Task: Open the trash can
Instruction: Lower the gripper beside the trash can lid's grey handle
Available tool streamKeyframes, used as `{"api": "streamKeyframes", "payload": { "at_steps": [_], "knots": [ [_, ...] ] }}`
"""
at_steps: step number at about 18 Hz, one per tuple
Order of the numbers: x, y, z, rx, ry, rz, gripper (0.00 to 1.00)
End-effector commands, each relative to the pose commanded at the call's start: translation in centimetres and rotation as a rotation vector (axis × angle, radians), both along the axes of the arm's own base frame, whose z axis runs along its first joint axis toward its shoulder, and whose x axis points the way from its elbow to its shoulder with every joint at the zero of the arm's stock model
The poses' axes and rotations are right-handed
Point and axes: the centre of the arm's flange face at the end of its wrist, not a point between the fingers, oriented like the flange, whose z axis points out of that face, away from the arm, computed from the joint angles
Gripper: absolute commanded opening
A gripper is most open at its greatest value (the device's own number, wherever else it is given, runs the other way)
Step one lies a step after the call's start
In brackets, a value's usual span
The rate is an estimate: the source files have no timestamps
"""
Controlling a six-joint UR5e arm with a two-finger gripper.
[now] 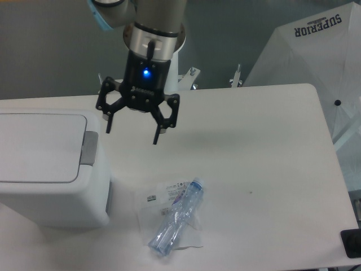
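Note:
The trash can (51, 186) is a large white boxy bin at the left of the table. Its flat rectangular lid (36, 147) lies shut, with a small grey push tab (89, 148) at its right edge. My gripper (132, 133) hangs above the table just right of the bin, a little beyond the tab. Its two black fingers are spread wide apart and hold nothing.
A clear plastic bottle (176, 224) with a blue cap lies on a crumpled clear wrapper at the front middle of the white table (254, 147). A white umbrella-like cover (316, 62) stands off the table at the back right.

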Motion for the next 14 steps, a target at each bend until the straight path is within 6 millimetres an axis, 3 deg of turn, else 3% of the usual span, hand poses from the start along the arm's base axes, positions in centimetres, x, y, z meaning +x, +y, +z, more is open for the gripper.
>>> {"api": "streamKeyframes", "payload": {
  "at_steps": [14],
  "knots": [
    [0.3,2.0,-1.4,0.021,-0.012,0.022,1.0]
  ]
}}
